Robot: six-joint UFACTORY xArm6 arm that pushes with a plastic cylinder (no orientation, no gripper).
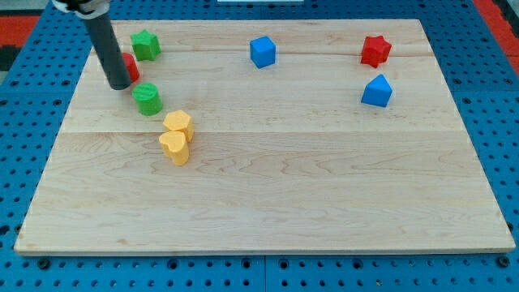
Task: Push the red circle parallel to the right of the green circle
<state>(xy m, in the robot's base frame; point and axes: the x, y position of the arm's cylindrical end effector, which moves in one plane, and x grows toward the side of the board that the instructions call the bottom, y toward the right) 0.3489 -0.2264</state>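
At the view's upper left, my tip touches the red circle.

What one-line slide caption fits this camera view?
My tip hides part of the red circle, just above-left of the green circle.

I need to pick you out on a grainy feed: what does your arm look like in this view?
Only the end of my arm shows: a straight, smooth, dark grey to black rod, round like a thick dowel, entering from the view's top left. Its upper end meets a paler fitting, cut off by the frame. My tip is blunt and plain. No cables, markings or labels show.
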